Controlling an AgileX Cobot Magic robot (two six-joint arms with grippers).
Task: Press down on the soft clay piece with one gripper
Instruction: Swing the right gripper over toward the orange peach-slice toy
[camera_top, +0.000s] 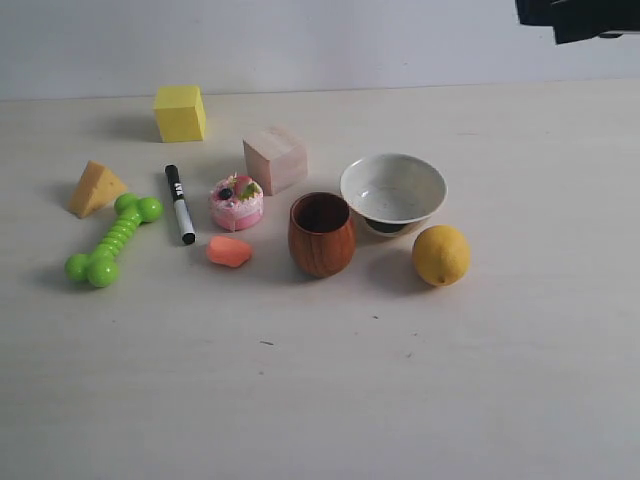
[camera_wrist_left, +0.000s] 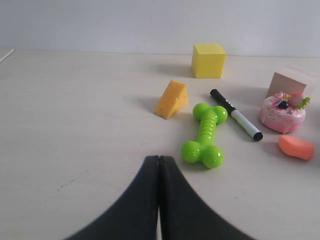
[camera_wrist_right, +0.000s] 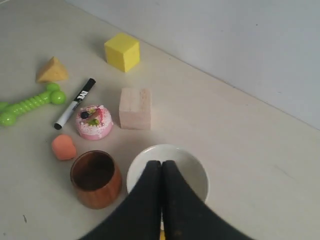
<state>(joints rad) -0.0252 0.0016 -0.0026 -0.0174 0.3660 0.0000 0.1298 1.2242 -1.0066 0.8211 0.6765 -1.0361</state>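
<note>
The soft clay piece is a small salmon-orange lump lying on the table between the pink toy cake and the brown wooden cup. It also shows in the left wrist view and in the right wrist view. My left gripper is shut and empty, hanging well short of the clay, nearer the green bone toy. My right gripper is shut and empty, high above the white bowl. Only a dark part of the right arm shows in the exterior view.
A yellow cube, a cheese wedge, a green bone toy, a black-and-white marker, a wooden block, a white bowl and a lemon stand around the clay.
</note>
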